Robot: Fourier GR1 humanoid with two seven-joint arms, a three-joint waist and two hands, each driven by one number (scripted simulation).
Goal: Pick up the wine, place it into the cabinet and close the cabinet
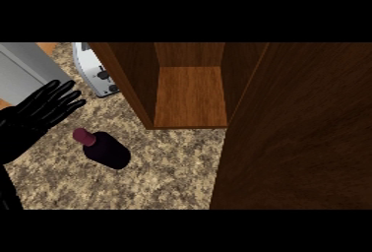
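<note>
Right, I am watching the dark purple glass wine bottle (105, 149) standing untouched on the speckled beige granite counter (160, 177), so I am judging the pick-up as not yet begun. My black left hand (40, 110) is hovering just beyond it, fingers spread flat, holding nothing; the right hand is not showing. Next I am needing fingers curled round the bottle, then a lift into the open brown wooden cabinet (189, 96), its door (298, 138) hanging open. Farther off, a white toaster (98, 74) is sitting.
</note>
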